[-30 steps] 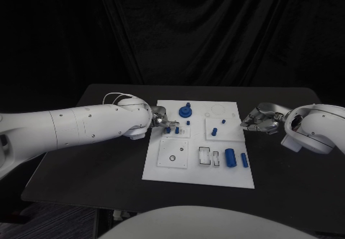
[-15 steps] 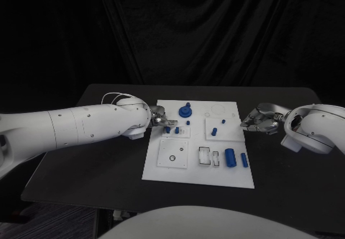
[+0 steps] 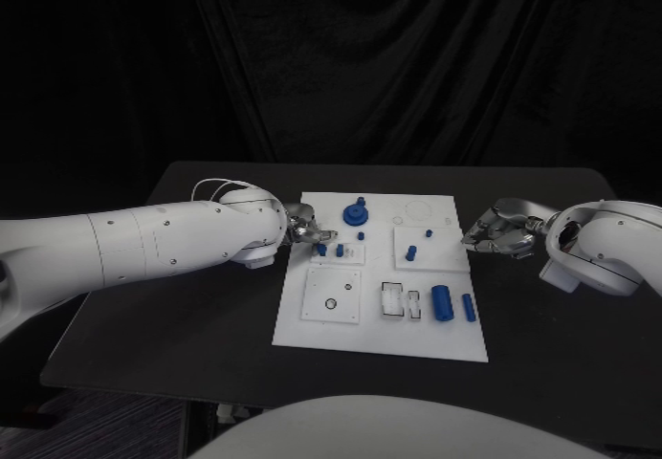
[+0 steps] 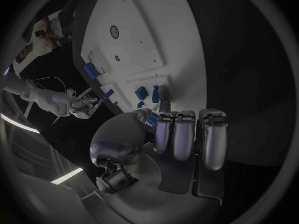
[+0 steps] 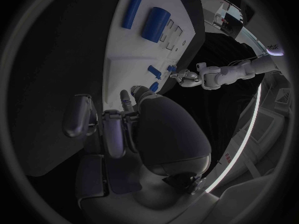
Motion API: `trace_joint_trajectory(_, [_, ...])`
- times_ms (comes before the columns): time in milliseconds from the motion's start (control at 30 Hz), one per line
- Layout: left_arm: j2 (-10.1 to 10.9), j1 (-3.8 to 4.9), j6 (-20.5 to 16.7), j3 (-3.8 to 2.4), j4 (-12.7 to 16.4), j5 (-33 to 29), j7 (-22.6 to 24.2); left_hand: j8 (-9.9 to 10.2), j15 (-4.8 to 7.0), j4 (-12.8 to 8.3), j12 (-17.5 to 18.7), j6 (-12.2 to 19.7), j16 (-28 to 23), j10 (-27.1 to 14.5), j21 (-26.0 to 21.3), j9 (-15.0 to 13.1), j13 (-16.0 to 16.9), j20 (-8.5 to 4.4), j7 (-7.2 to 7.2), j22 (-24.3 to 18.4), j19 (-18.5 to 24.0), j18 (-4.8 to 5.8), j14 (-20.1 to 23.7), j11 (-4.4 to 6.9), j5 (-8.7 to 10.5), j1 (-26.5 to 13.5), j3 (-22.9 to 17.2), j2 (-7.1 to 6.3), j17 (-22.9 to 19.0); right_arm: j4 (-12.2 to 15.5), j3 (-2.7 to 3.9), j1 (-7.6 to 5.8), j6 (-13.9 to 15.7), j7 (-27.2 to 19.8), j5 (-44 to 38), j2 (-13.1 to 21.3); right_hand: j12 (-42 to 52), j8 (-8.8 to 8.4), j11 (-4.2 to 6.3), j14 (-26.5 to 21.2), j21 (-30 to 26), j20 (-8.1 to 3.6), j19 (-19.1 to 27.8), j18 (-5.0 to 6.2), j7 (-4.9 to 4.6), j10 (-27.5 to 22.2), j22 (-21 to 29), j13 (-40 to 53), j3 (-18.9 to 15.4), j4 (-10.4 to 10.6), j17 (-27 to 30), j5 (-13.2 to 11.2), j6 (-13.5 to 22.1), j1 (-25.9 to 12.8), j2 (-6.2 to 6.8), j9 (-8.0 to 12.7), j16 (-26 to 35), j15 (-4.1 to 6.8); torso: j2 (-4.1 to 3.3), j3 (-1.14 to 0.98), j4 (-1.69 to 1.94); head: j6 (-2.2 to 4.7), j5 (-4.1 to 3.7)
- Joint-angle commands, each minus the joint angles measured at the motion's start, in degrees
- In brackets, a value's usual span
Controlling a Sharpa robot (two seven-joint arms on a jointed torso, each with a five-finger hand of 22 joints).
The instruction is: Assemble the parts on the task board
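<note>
My left hand (image 3: 306,232) at the task board's (image 3: 352,330) left edge, fingers curled near small blue pegs (image 3: 330,250), grip unclear, my right hand (image 3: 496,232) beside the right edge, fingers curled, holding nothing I can see, black bench (image 3: 207,325) beneath

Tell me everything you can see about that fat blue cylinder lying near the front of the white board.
The fat blue cylinder is a plain, smooth, solid-looking piece, seemingly plastic, the thickest of the blue parts. It lies on its side on the white task board, toward the board's near right part, its long axis pointing away from the robot. A thinner blue rod lies beside it on its right, apart from it, with rectangular cut-outs to its left. Neither hand touches it.
</note>
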State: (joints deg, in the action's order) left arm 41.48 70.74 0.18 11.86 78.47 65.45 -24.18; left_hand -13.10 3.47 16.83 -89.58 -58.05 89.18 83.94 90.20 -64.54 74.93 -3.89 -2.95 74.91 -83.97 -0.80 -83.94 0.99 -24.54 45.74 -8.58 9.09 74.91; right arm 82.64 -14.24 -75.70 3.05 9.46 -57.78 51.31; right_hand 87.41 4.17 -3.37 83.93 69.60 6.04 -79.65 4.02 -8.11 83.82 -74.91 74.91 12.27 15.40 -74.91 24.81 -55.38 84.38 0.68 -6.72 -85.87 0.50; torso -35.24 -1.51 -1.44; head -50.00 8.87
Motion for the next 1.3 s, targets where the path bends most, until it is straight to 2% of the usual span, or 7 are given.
trace_joint_trajectory(33, [0.1,-0.43,0.6,0.22,0.1,-0.1,0.5,-0.3,0.16,0.0,0.3,-0.2,-0.1,5.3,-0.2,-0.1,14.4,0.03,0.27,15.1,-6.0,0.80,-5.3,0.03,-0.29,0.6,-0.4,0.04,13.1,0.0,0.04,0.14,-0.5,1.0,-0.3,0.0,-0.2,0.23,-0.17,3.3,-0.3,-0.18,0.3,0.87,0.01,1.3,-8.5,10.3,0.3,0.0,-8.8,0.3,-0.4,0.6,0.03,-0.1,0.3,-0.17,0.01,-0.02,0.02,0.00,0.07])
trace_joint_trajectory(267, [0.1,-0.43,0.8,0.22,0.2,-0.1,1.3,-0.4,0.17,0.0,0.4,-0.2,-0.1,5.2,-0.2,-0.3,14.4,0.01,0.29,15.1,-6.0,0.80,-5.3,0.05,-0.59,0.7,-0.6,0.14,13.1,0.0,0.04,0.14,-0.6,1.0,-0.3,0.0,-0.2,0.23,-0.17,3.3,-0.3,-0.18,0.3,0.87,0.01,1.3,-8.5,10.3,0.3,0.0,-8.8,0.3,-0.4,0.6,0.03,-0.1,0.3,-0.17,-0.06,0.02,0.03,0.00,0.08])
trace_joint_trajectory(400, [0.1,-0.43,1.1,0.22,0.2,-0.1,1.5,-0.8,0.25,0.0,0.3,-0.4,0.0,5.2,-0.2,-0.9,14.4,-0.06,0.44,15.1,-6.0,0.80,-5.4,0.16,-2.15,1.3,-1.4,0.50,13.3,0.0,0.04,0.14,-0.6,1.0,-0.3,0.0,-0.2,0.26,-0.16,3.3,-0.3,-0.19,0.4,0.89,0.03,1.3,-8.5,10.3,0.4,0.0,-8.9,0.3,-0.5,0.6,-0.03,-0.1,0.3,-0.16,-0.05,0.00,0.08,0.00,0.04])
trace_joint_trajectory(467, [0.1,-0.43,1.3,0.22,0.2,-0.1,1.5,-1.2,0.35,-0.1,0.3,-0.7,0.0,5.2,-0.2,-1.3,14.4,-0.16,0.60,15.1,-6.0,0.80,-5.4,0.29,-3.57,2.1,-2.1,0.13,13.4,0.0,0.04,0.14,-0.6,1.1,-0.3,0.1,-0.2,0.26,-0.16,3.3,-0.3,-0.19,0.4,0.89,0.03,1.3,-8.5,10.3,0.4,0.0,-8.9,0.3,-0.5,0.6,-0.03,-0.1,0.3,-0.16,-0.05,-0.01,0.08,0.00,0.05])
trace_joint_trajectory(867, [0.6,-0.43,1.6,0.22,0.7,-0.1,2.1,-2.9,0.69,0.0,0.2,-2.0,0.3,5.3,-0.2,-3.3,14.5,-0.46,1.15,15.1,-6.0,0.80,-5.7,0.73,-4.85,2.8,-3.6,0.04,14.0,0.1,0.04,0.14,-0.7,1.1,-0.3,0.0,-0.2,0.26,-0.16,3.3,-0.3,-0.19,0.4,0.89,0.03,1.3,-8.5,10.3,0.4,0.0,-8.9,0.3,-0.5,0.6,-0.03,-0.1,0.3,-0.16,-0.05,-0.01,0.00,0.00,0.16])
trace_joint_trajectory(1167, [0.6,-0.43,0.9,0.22,0.5,-0.1,2.5,-2.9,0.76,0.0,0.4,-1.0,0.2,5.2,-0.2,-4.0,14.3,-0.56,1.04,15.1,-6.0,0.80,-5.5,0.73,-4.49,2.7,-3.8,-0.29,13.7,0.0,0.04,0.14,-0.8,1.2,-0.3,-0.1,-0.2,0.29,-0.14,3.3,-0.4,-0.20,0.4,0.90,0.05,1.3,-8.5,10.3,0.5,0.0,-8.8,0.3,-0.5,0.6,-0.10,-0.1,0.3,-0.14,-0.02,-0.03,0.02,0.00,0.22])
trace_joint_trajectory(1300, [0.7,-0.43,-0.4,0.22,0.4,-0.1,2.9,-2.6,0.62,0.0,0.4,0.6,0.0,5.1,-0.2,-4.7,14.3,-0.48,0.68,15.1,-6.0,0.80,-5.4,0.49,-2.60,2.1,-3.8,-0.73,13.4,0.0,0.04,0.14,-0.7,1.1,-0.3,0.0,-0.2,0.29,-0.14,3.3,-0.4,-0.20,0.4,0.90,0.05,1.3,-8.5,10.3,0.5,0.0,-8.8,0.3,-0.5,0.6,-0.10,-0.1,0.3,-0.14,-0.01,-0.02,0.00,0.00,0.22])
